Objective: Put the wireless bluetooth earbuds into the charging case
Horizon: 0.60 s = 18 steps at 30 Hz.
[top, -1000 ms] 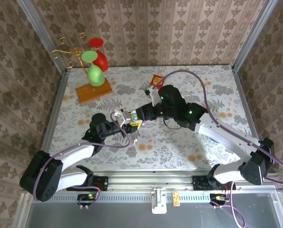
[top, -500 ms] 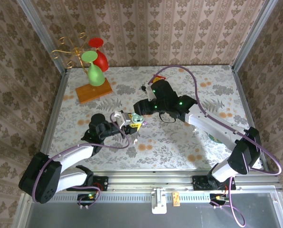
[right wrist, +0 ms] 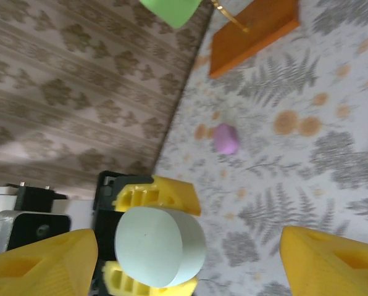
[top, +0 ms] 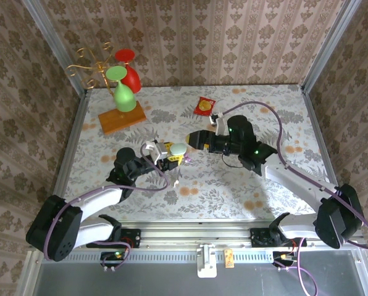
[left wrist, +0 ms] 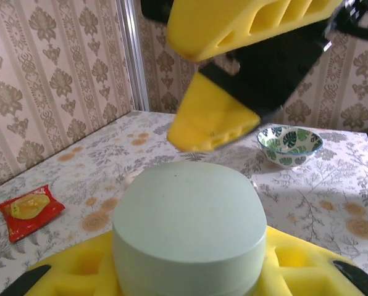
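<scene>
Left gripper (top: pixel 171 152) pinches pale-green charging case (left wrist: pixel 187 231); lid shut, contents hidden. Right gripper (right wrist: pixel 188 246) spread wide, just right of case, not touching. Small purple item on table (top: pixel 233 185), just near of case. Leaf-pattern bowl (left wrist: pixel 290 145) further right. Packet (top: pixel 204 106) towards far edge, bare table around it.

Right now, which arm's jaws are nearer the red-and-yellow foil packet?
Right. The right jaws, open, sit nearside of the packet; the left jaws, farther off, grip a pale green case.
</scene>
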Each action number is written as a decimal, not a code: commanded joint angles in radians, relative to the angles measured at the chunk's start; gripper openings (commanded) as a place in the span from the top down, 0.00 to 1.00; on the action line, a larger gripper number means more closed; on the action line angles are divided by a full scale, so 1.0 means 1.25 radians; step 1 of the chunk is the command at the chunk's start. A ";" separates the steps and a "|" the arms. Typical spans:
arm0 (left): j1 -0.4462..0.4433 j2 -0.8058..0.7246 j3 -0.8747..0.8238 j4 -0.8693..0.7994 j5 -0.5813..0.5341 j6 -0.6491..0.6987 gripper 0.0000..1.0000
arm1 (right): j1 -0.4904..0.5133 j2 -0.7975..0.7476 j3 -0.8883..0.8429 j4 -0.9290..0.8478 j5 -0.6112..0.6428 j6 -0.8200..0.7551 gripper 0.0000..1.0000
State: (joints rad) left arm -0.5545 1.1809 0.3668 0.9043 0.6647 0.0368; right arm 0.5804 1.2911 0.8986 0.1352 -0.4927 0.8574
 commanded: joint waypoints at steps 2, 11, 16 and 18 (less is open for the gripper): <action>0.004 -0.009 -0.008 0.072 -0.011 -0.033 0.75 | 0.007 -0.002 -0.090 0.306 -0.111 0.250 0.22; 0.004 0.003 -0.012 0.108 -0.012 -0.043 0.75 | 0.061 0.139 -0.138 0.660 -0.132 0.474 0.31; 0.004 -0.009 -0.016 0.102 -0.011 -0.043 0.75 | 0.065 0.176 -0.137 0.716 -0.131 0.507 0.47; 0.004 -0.016 -0.019 0.090 -0.011 -0.038 0.75 | 0.065 0.178 -0.136 0.711 -0.130 0.507 0.57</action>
State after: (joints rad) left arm -0.5545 1.1786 0.3595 1.0035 0.6525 -0.0032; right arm 0.6582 1.5143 0.7300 0.8955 -0.6373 1.4425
